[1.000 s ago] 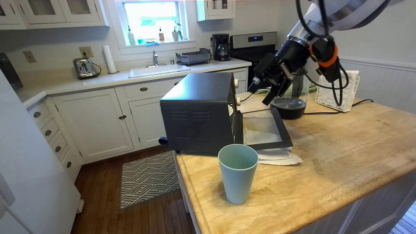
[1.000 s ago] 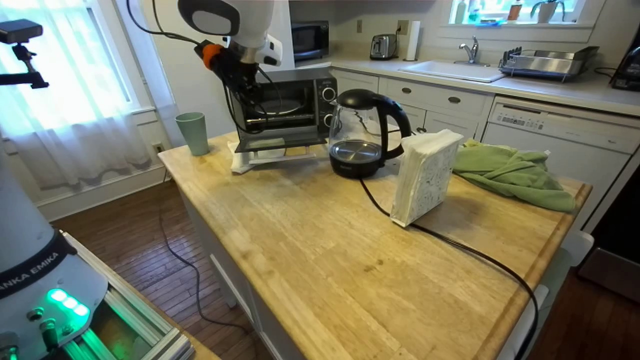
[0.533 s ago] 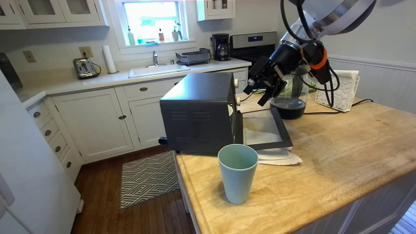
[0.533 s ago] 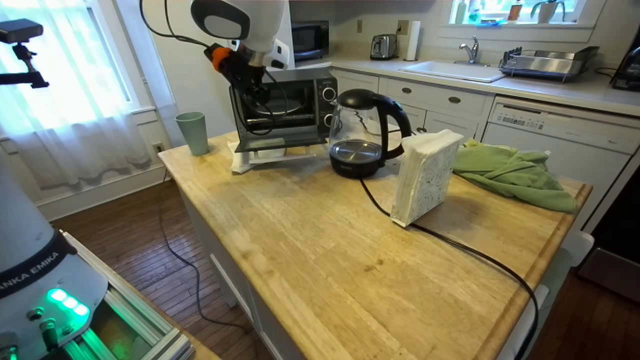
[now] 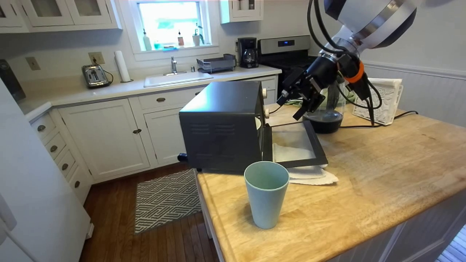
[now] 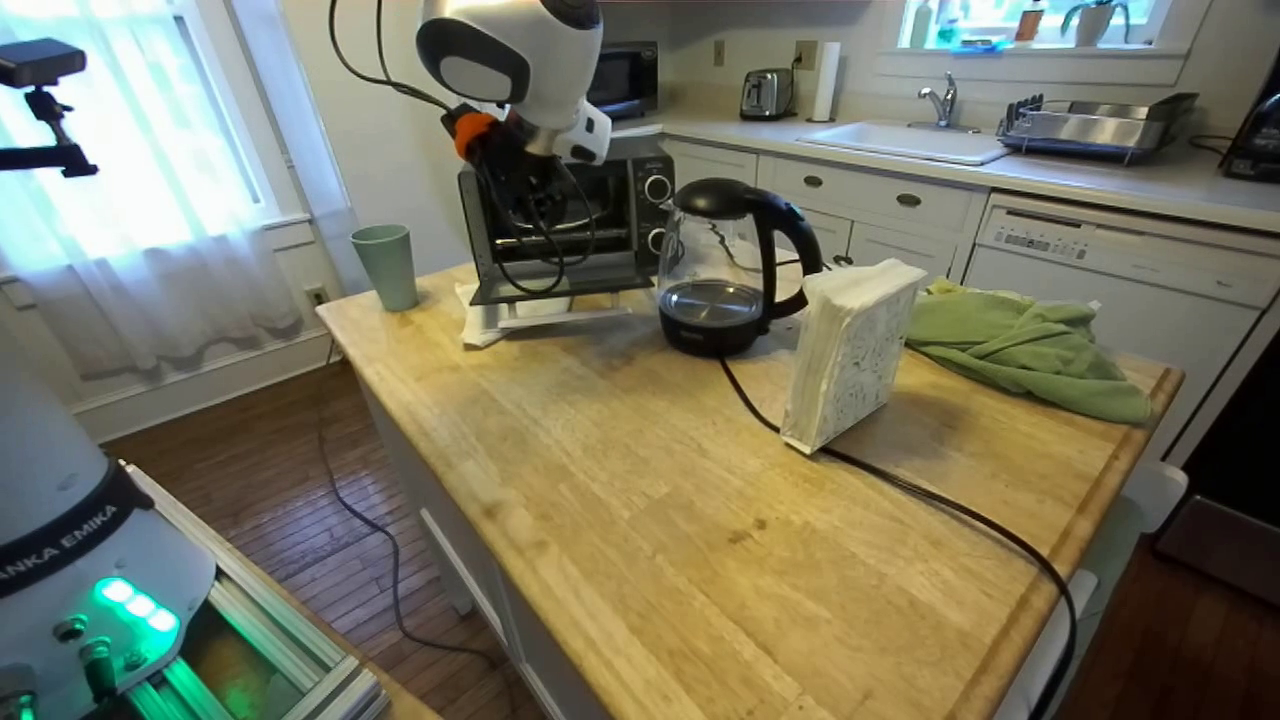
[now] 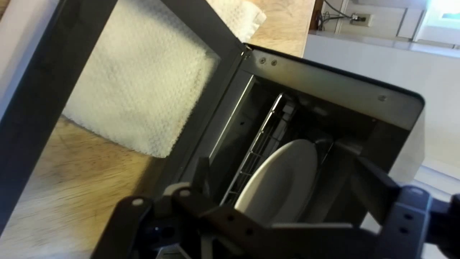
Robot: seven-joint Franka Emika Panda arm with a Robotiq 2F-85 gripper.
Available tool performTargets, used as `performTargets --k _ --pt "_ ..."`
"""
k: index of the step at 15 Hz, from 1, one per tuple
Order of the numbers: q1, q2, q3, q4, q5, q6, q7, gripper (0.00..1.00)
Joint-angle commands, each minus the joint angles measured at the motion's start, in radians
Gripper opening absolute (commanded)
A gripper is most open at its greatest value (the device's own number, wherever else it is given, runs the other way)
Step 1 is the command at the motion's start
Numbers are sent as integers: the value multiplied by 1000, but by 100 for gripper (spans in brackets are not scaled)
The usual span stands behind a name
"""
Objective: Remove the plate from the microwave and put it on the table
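The black microwave (image 5: 222,134) stands on the wooden table (image 5: 367,182) with its glass door (image 5: 316,145) folded down open. The white plate (image 7: 280,180) lies inside on a wire rack, seen in the wrist view; its lower part is hidden by the gripper. Only a sliver of the plate (image 5: 258,124) shows at the opening in an exterior view. My gripper (image 5: 289,108) is open and empty, above the lowered door and in front of the opening. In the wrist view the fingers (image 7: 283,166) appear on either side of the plate, apart from it.
A glass kettle (image 6: 712,300) stands close beside the opening. A teal cup (image 5: 267,196) stands near the microwave's side. White cloth (image 5: 309,176) lies under the door. A napkin holder (image 6: 850,355), a black cord and a green towel (image 6: 1030,345) are also on the table.
The arm and gripper have shifted right and slightly down across the microwave's front in an exterior view. The gripper stays open. The plate, microwave and other objects have not visibly moved.
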Motion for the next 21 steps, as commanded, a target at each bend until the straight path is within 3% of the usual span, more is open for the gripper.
performTargets --k 1,9,10,11,13,21 --pt "-60 96 35 84 79 -17 -12 100" --pt "-89 241 69 226 207 -15 25 100" --pt "-90 254 71 241 213 -17 35 96" --pt "-92 266 73 253 223 -18 39 74" --pt "-95 285 75 275 237 -25 54 69" --pt "-105 327 77 324 260 -27 88 12"
